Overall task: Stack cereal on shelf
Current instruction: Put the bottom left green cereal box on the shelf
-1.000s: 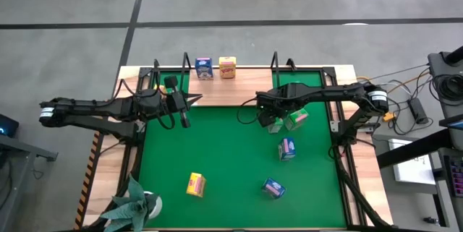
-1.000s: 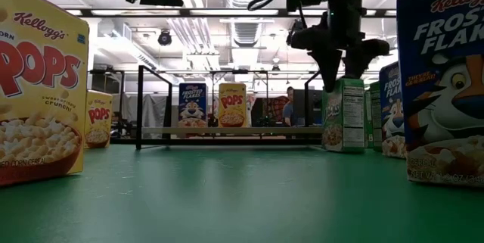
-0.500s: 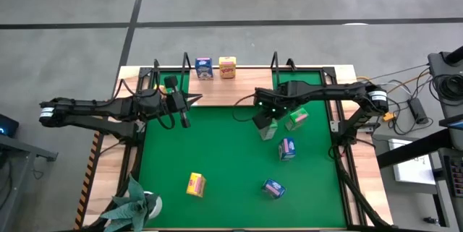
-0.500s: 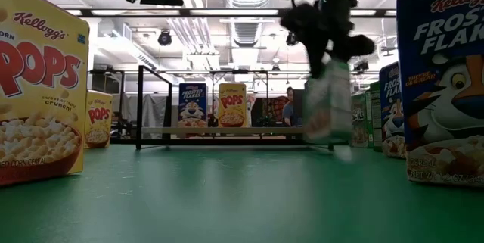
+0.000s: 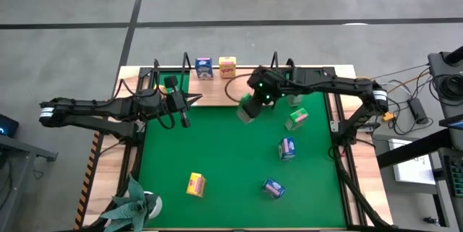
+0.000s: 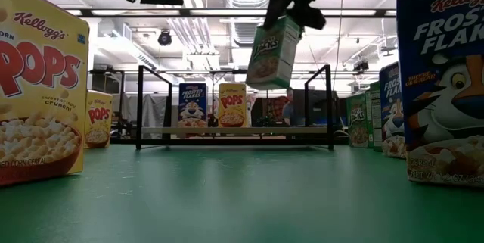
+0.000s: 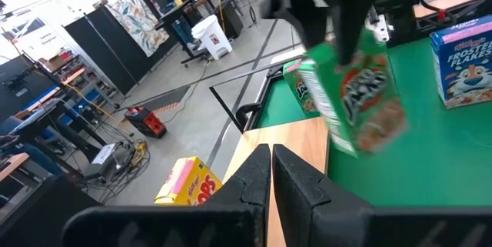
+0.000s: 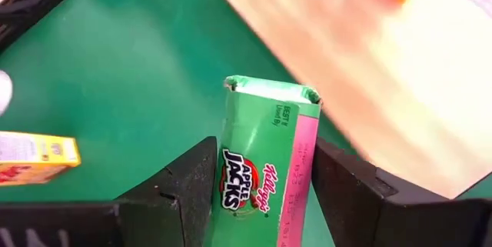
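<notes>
High view: right gripper [image 5: 253, 106] hides green box [image 5: 247, 109].

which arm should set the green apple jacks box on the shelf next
The right. Its hand is already shut on the green box, lifted off the mat and close to the shelf, which holds a blue box and a yellow box. The left hand holds nothing and is shut.

"Apple Jacks" on green box [image 8: 265, 176], "Pops" on yellow box [image 6: 39, 88], "Frosted Flakes" on blue box [image 6: 441, 76]
</notes>
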`<state>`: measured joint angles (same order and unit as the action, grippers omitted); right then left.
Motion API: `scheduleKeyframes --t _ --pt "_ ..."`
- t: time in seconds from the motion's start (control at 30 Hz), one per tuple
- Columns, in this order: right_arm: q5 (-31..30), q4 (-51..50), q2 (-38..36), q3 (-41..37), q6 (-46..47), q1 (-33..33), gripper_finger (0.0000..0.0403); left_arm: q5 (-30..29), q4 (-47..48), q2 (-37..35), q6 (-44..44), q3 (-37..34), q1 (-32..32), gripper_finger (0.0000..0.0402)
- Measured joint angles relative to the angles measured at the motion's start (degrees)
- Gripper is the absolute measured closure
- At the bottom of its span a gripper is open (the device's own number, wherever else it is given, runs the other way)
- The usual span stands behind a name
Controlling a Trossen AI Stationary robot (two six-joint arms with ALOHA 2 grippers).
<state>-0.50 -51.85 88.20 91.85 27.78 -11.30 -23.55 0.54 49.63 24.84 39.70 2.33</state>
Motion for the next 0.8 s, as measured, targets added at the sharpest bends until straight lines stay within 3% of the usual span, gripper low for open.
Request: scheduleKeyframes --t 0.37,0.8 --pt "-0.21 -0.2 0.99 4.68 -25.64 -7.09 0.0213 0.04 -0.14 0.0 -0.91 0.0 0.0 0.0402" --pt "-0.98 -0.35 8.25 7.32 -44.88 -16.31 0.0213 0.09 -0.09 0.0 -1.86 0.0 0.02 0.0402"
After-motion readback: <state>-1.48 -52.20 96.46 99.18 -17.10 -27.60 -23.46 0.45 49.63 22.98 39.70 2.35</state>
